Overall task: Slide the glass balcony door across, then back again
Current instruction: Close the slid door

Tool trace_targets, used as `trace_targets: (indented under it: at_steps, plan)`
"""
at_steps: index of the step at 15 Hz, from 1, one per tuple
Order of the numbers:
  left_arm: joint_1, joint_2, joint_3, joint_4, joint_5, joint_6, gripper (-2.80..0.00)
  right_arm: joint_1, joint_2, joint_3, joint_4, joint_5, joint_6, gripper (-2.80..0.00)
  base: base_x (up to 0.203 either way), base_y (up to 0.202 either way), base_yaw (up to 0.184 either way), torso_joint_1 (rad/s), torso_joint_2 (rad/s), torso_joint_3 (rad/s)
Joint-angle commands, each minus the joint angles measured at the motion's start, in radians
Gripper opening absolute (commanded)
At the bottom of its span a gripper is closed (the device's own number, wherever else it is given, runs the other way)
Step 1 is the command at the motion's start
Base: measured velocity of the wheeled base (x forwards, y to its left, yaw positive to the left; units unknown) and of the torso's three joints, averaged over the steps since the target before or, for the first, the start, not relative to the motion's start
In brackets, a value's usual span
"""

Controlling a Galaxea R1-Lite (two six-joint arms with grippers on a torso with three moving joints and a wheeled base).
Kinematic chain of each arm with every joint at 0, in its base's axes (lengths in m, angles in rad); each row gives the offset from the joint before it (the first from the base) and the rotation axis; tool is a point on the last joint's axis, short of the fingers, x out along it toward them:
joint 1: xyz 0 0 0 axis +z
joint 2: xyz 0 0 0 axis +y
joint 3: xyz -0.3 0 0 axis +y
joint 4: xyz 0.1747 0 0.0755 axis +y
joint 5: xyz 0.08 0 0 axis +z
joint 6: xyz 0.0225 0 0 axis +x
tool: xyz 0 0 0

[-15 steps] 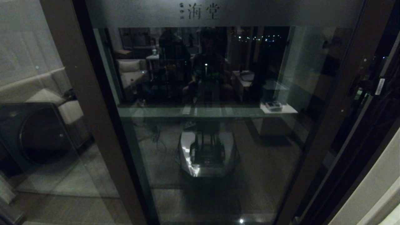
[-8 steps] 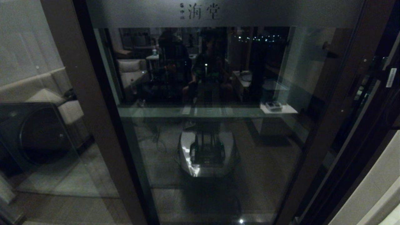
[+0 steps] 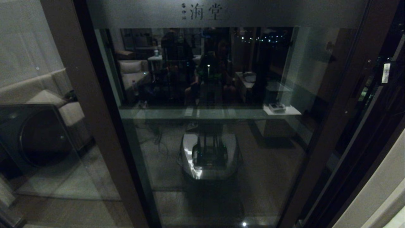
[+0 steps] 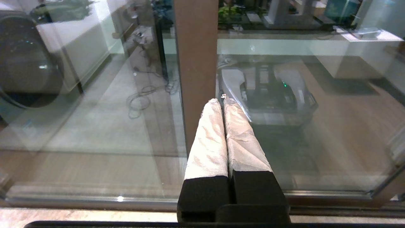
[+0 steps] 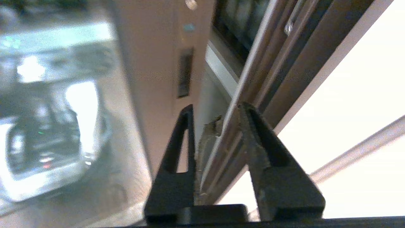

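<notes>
The glass balcony door point(image 3: 205, 133) fills the head view, with a frosted top band bearing Chinese characters point(image 3: 205, 12) and dark brown stiles. Its edge stile point(image 5: 152, 63) carries the recessed slot handle point(image 5: 185, 72). My right gripper point(image 5: 215, 107) is open just below that handle. One finger lies over the stile and the other over the fixed frame rails point(image 5: 284, 57). Whether it touches the door I cannot tell. In the head view only the right arm point(image 3: 385, 72) shows, at the far right. My left gripper point(image 4: 221, 100) is shut on nothing, its white-wrapped tips at the door's other stile point(image 4: 196, 63).
A fixed glass panel on the left has a dark round-fronted appliance point(image 3: 38, 136) behind it. A pale wall point(image 3: 379, 196) stands close on the right beyond the frame. The glass reflects my own base point(image 3: 208, 155) and the room behind me.
The right arm at the door's right edge has shifted, swinging out to the right and back, ending a little higher. The door itself has not visibly moved.
</notes>
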Motion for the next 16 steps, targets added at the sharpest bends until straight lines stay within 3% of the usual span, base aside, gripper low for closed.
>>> trace_targets:
  at_steps: [1, 9, 16]
  plan:
    - [0.0, 0.0, 0.0, 0.0, -0.001, 0.0, -2.8, 0.001, 0.094, -0.028, 0.006, -0.013, -0.016, -2.8, 0.0, 0.0, 0.0, 0.0, 0.0, 0.0]
    - [0.0, 0.0, 0.0, 0.0, -0.001, 0.0, -2.8, 0.0, 0.148, -0.033, 0.004, -0.017, -0.013, -2.8, 0.0, 0.0, 0.0, 0.0, 0.0, 0.0]
    - [0.0, 0.0, 0.0, -0.001, -0.001, 0.0, -2.8, -0.027, 0.246, -0.087, -0.097, -0.011, -0.014, -2.8, 0.0, 0.0, 0.0, 0.0, 0.0, 0.0]
